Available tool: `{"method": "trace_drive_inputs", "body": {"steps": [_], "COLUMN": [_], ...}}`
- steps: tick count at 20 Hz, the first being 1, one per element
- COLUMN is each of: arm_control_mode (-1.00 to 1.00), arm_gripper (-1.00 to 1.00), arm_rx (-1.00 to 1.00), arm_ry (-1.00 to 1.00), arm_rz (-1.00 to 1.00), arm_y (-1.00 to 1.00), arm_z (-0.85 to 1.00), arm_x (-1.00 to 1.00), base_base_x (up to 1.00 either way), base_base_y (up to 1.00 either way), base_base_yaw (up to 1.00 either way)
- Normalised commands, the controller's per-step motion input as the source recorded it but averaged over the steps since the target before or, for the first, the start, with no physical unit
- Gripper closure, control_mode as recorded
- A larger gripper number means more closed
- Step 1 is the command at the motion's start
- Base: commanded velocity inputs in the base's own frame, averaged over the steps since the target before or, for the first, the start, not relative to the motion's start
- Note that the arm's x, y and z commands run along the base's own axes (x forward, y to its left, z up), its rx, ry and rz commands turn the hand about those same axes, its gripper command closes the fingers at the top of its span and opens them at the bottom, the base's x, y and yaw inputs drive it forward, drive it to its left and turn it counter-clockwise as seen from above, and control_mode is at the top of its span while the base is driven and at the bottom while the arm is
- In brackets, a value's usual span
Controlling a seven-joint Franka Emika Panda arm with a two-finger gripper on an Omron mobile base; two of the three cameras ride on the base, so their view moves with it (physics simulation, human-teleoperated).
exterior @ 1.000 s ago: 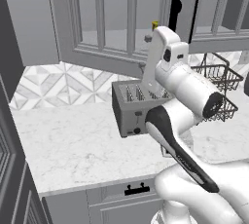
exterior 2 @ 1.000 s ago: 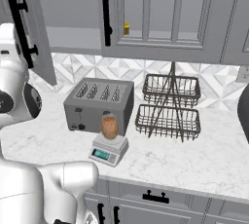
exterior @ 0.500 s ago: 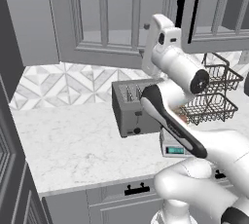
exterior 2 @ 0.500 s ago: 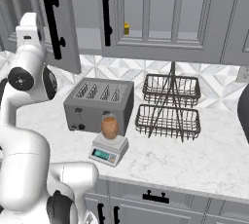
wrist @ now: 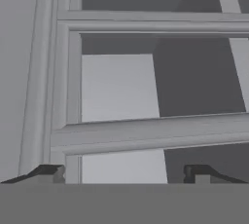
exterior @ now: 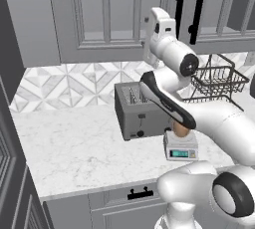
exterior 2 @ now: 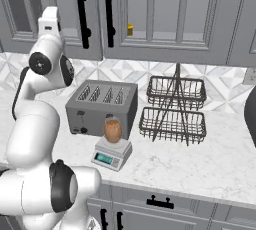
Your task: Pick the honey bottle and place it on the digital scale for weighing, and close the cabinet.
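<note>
The honey bottle (exterior 2: pixel 113 130), orange-brown and rounded, stands upright on the small light-grey digital scale (exterior 2: pixel 111 154) in front of the toaster; the left base view shows the bottle (exterior: pixel 181 129) and the scale (exterior: pixel 180 148) too. My gripper (wrist: pixel 124 173) is open with nothing between its fingertips (wrist: pixel 48 172), right up against the recessed panel of the cabinet door (wrist: pixel 116 96). My hand (exterior 2: pixel 48 26) is raised against the left cabinet door (exterior 2: pixel 55 14). That door lies flush with its neighbour, and their black bar handles (exterior 2: pixel 81 11) stand side by side.
A dark-grey four-slot toaster (exterior 2: pixel 102 106) stands behind the scale. A two-tier black wire rack (exterior 2: pixel 175 109) is to its right. A small yellow container (exterior 2: pixel 130 29) shows behind the right door's pane. A dark rounded object (exterior 2: pixel 251 109) sits at the right edge.
The left cabinet door has swung from open to flush with its neighbour, with my hand following it towards the wall. The honey bottle and the scale have not moved.
</note>
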Motion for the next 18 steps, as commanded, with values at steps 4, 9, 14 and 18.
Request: {"method": "trace_drive_inputs", "body": {"steps": [4,9,14,18], "arm_control_mode": [-1.00,-1.00,-1.00,-1.00], "arm_gripper": [-1.00,-1.00,-1.00,-1.00], "arm_rx": [0.00,0.00,0.00,0.00], "arm_ry": [0.00,0.00,0.00,-0.01], "arm_rz": [-0.02,-0.01,0.00,0.00], "arm_y": [-0.16,-0.26,-0.26,-0.21], "arm_z": [-0.21,-0.42,-0.81,-0.99], "arm_x": [0.90,0.76,0.69,0.68], "base_base_x": [0.00,0.00,0.00,0.00], "base_base_y": [0.00,0.00,0.00,0.00], "base_base_yaw": [0.00,0.00,0.00,0.00]}}
